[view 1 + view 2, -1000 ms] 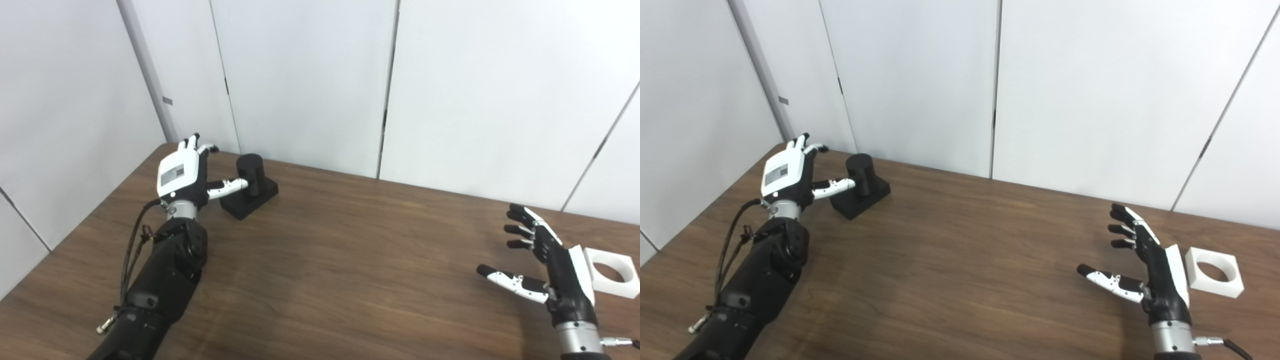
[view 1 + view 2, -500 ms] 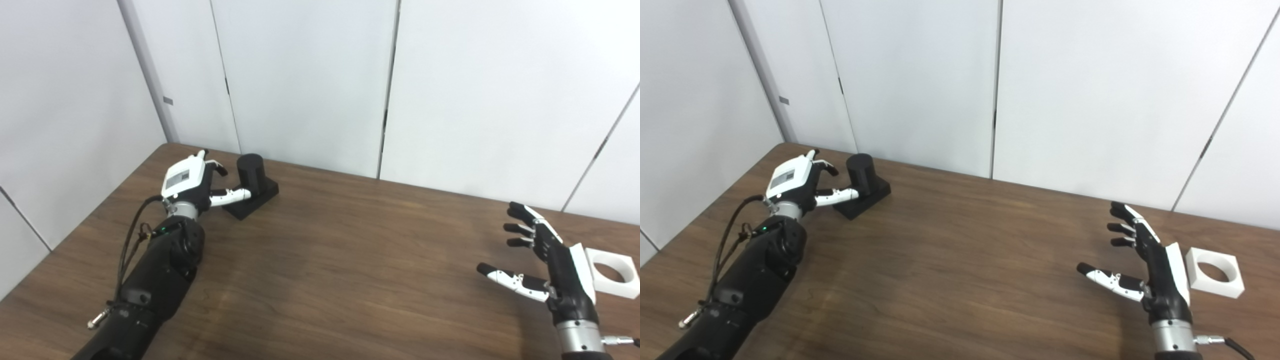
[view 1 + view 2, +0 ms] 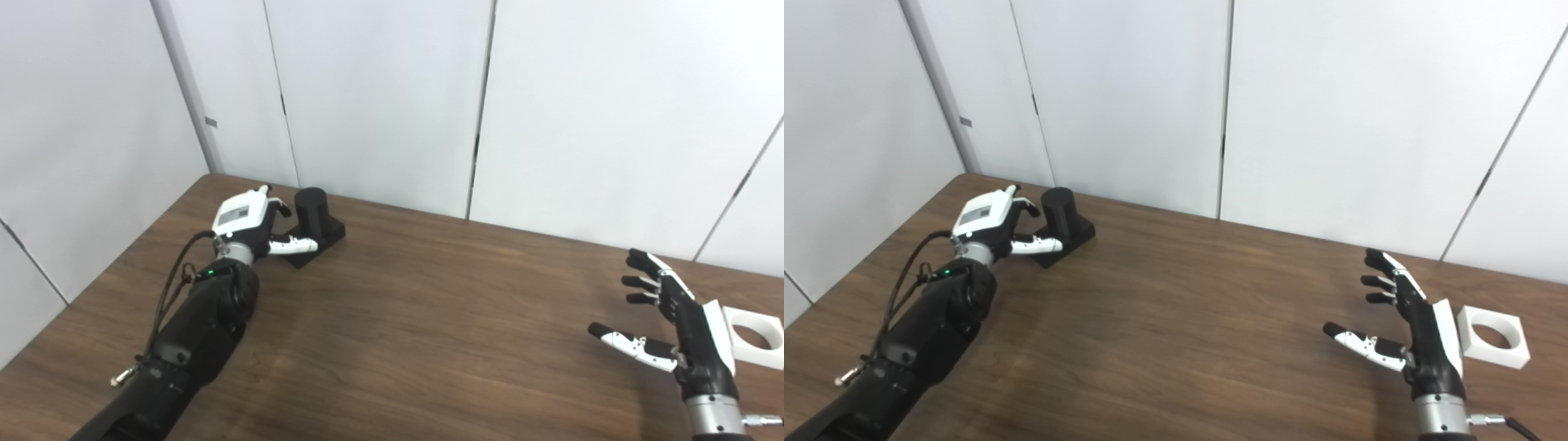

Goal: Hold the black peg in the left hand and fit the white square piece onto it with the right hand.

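Observation:
The black peg (image 3: 312, 207), an upright cylinder on a square black base (image 3: 323, 241), stands at the far left of the brown table (image 3: 429, 318). My left hand (image 3: 251, 222) is open right beside it on its left, thumb stretched along the front of the base, fingers curled toward the cylinder; I cannot tell if they touch it. The white square piece (image 3: 1494, 337) with a round hole lies flat at the right edge. My right hand (image 3: 1415, 327) is open and empty, palm facing left, just left of the white piece and apart from it.
White wall panels (image 3: 380, 92) rise directly behind the table's far edge, close behind the peg. A cable (image 3: 174, 288) loops off my left forearm. The table's left edge runs diagonally just left of my left arm.
My left hand has dropped and tilted toward the peg, fingers opening slightly and thumb sliding along the base. The right hand has held still. The camera has shifted slightly.

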Controlling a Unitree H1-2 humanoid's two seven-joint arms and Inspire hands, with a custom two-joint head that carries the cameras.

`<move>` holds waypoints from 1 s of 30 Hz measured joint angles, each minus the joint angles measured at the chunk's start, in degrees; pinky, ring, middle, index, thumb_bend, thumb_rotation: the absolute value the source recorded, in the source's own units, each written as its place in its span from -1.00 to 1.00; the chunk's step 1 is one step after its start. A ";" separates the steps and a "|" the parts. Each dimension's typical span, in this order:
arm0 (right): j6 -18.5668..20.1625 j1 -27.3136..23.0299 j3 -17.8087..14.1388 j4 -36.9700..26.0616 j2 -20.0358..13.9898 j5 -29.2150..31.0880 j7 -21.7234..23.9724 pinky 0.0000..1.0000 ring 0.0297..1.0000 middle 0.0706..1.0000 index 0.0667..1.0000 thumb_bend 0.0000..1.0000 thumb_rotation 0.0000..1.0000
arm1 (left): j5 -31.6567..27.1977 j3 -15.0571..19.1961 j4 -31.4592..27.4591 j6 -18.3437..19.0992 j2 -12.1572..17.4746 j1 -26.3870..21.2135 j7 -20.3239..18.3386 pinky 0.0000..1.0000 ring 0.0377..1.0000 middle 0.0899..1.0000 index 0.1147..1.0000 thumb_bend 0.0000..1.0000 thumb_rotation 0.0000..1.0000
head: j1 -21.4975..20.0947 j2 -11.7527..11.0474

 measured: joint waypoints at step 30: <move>1.20 1.01 -0.04 -2.09 -0.64 1.18 1.28 0.28 0.46 0.64 0.64 0.23 -0.83 | 4.46 -4.06 7.50 -0.81 0.06 -1.81 4.59 0.68 0.90 0.88 -0.11 0.16 -0.79 | -0.35 1.67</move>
